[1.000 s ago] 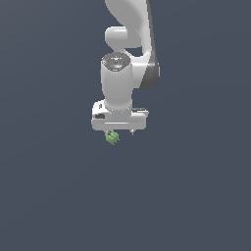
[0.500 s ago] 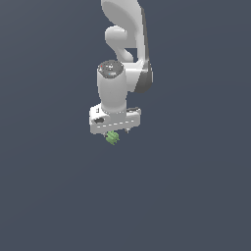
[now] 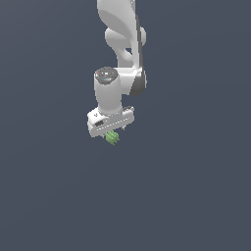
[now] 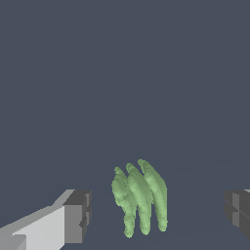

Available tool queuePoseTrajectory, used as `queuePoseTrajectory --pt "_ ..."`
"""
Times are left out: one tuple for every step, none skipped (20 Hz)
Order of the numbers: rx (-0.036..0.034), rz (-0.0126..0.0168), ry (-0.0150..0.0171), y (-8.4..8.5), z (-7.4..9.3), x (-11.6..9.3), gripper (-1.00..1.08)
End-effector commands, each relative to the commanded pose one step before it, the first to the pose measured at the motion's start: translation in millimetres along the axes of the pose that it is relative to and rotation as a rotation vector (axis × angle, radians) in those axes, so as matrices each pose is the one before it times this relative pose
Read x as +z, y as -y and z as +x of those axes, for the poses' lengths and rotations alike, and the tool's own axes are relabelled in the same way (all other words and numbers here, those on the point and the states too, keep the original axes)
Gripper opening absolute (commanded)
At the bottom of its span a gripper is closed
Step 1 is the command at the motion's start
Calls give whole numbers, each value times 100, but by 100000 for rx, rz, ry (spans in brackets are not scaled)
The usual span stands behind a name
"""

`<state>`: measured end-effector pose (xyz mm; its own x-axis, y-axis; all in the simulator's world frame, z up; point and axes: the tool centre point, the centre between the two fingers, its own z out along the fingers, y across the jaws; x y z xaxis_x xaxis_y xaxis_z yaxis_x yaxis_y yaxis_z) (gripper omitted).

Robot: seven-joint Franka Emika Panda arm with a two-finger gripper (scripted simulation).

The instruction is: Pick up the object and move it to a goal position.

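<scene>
The object point(image 3: 112, 138) is a tiny bright-green ridged lump on the flat dark grey floor, right under the white hand. In the wrist view the object point(image 4: 140, 197) shows three lengthwise ridges. It sits between the two dark finger pads point(image 4: 78, 215), with a clear gap on either side. My gripper point(image 3: 114, 133) is open and straddles it without touching; in the wrist view the gripper point(image 4: 158, 215) has the block nearer one pad than the other.
Only the plain dark grey ground point(image 3: 196, 196) surrounds the arm. No other objects, walls or edges show in either view.
The hand has shifted slightly toward the exterior view's left and sunk a little over the green block. The block has stayed in place.
</scene>
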<state>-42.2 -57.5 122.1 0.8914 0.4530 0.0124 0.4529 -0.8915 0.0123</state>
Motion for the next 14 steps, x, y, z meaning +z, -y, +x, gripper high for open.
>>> queuePoseTrajectory --pt "-6111 227 278 -43 -761 700 100" --pt "-2262 99 102 7 -287 260 100" --pt "-2141 98 92 16 -271 245 100" --pt "-2020 96 83 23 -255 229 100" --pt "-1899 93 74 29 -239 214 100" --pt "-1777 90 66 33 -223 199 100" --pt "-1655 86 58 36 -206 184 100" --pt "-1533 82 51 39 -190 170 100" --pt "-1410 77 45 39 -175 155 100" --pt "-1289 71 39 40 -158 141 100" --pt "-1165 66 33 38 -143 127 100" --pt "-1044 59 29 37 -127 113 100" --pt "-921 53 24 34 -112 100 100" --pt "-798 46 20 30 -97 86 100"
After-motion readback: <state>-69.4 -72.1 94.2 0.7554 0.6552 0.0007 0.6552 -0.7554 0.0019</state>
